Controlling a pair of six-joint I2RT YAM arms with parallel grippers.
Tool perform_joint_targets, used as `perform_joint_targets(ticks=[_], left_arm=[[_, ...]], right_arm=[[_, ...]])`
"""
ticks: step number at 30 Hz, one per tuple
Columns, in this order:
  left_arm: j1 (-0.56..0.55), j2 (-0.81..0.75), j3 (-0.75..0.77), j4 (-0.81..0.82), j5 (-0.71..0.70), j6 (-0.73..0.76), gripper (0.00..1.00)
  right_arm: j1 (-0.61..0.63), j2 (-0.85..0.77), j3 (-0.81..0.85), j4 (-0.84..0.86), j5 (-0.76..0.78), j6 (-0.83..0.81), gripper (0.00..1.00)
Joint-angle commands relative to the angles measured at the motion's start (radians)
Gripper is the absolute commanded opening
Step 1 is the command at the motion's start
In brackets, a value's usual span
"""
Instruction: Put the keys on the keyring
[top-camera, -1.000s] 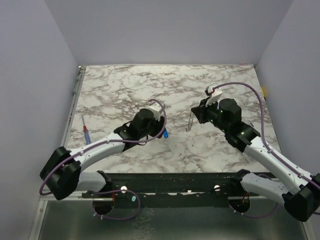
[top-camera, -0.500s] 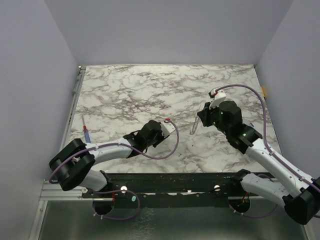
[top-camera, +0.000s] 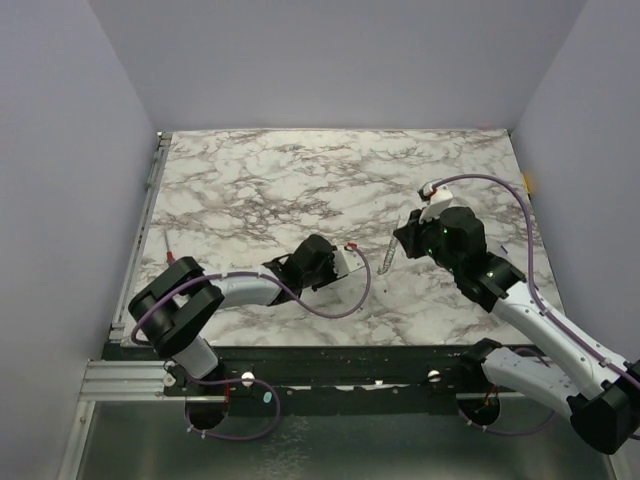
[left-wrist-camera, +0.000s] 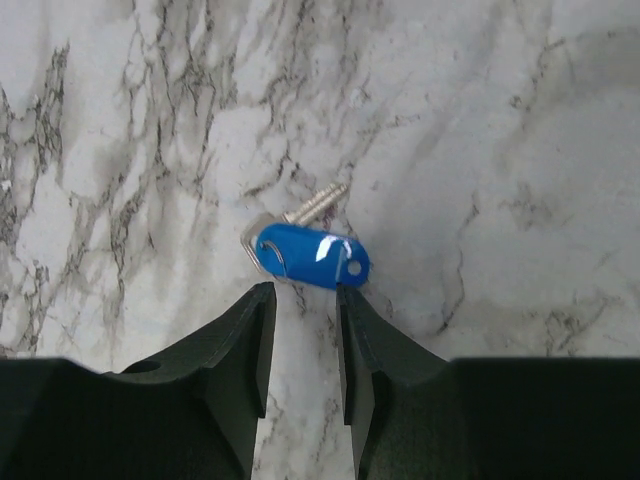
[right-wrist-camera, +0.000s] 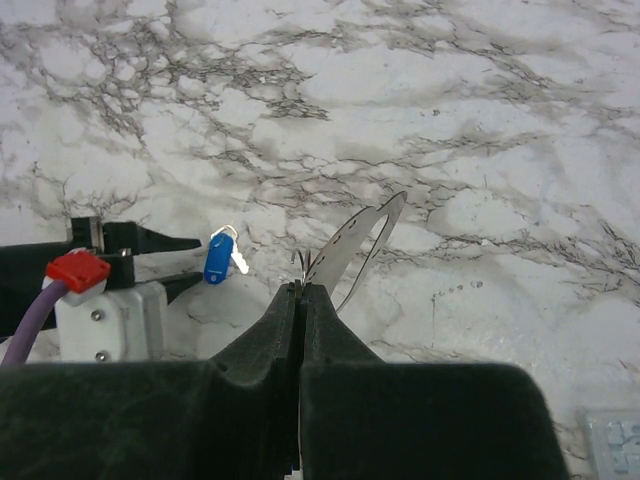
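Note:
One of the keys, with a bright blue head (left-wrist-camera: 312, 257) and a short silvery blade, lies flat on the marble. My left gripper (left-wrist-camera: 305, 297) is low over the table and open. Its fingertips stop just short of the blue head, and only marble shows between them. The right wrist view shows the same key (right-wrist-camera: 217, 258) in front of the left fingers (right-wrist-camera: 150, 240). My right gripper (right-wrist-camera: 300, 290) is shut on the keyring (right-wrist-camera: 360, 240), a thin silvery loop with a flat perforated strip that sticks out above the table. From the top view the keyring (top-camera: 386, 257) hangs left of the right gripper (top-camera: 402, 240).
A blue-and-red screwdriver (top-camera: 168, 247) lies near the table's left edge, partly behind the left arm (top-camera: 230, 290). A metal rail (top-camera: 150, 190) runs along that edge. Purple cables loop off both wrists. Grey walls enclose the marble table (top-camera: 300, 170).
The left arm has swung down, bringing its gripper low beside the blue key with the jaws narrower. The right gripper has drifted slightly right, still holding the keyring.

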Motion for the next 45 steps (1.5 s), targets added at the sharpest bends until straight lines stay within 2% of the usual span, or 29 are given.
perform_joint_targets(ticks=[1, 8, 17, 29, 31, 34, 36, 45], left_arm=[[0.022, 0.08, 0.119, -0.024, 0.058, -0.003, 0.36], [0.025, 0.149, 0.205, -0.098, 0.043, 0.004, 0.34], [0.045, 0.169, 0.287, -0.271, 0.062, -0.036, 0.33], [0.063, 0.234, 0.338, -0.337, 0.08, -0.065, 0.28], [0.063, 0.241, 0.343, -0.337, 0.082, -0.063, 0.24], [0.067, 0.256, 0.357, -0.356, 0.092, -0.062, 0.07], [0.07, 0.258, 0.362, -0.364, 0.101, -0.061, 0.0], [0.087, 0.199, 0.384, -0.397, 0.187, -0.085, 0.0]], right_arm=[[-0.006, -0.024, -0.013, 0.027, -0.037, 0.012, 0.01], [-0.007, -0.035, -0.02, 0.031, -0.043, 0.012, 0.01], [-0.008, -0.031, -0.023, 0.039, -0.062, 0.012, 0.01], [-0.007, -0.029, -0.023, 0.035, -0.074, 0.013, 0.01], [-0.008, -0.03, -0.021, 0.032, -0.076, 0.014, 0.01], [-0.008, -0.03, -0.02, 0.029, -0.074, 0.012, 0.01], [-0.007, -0.031, -0.019, 0.027, -0.075, 0.012, 0.01], [-0.008, -0.031, -0.019, 0.026, -0.072, 0.013, 0.01]])
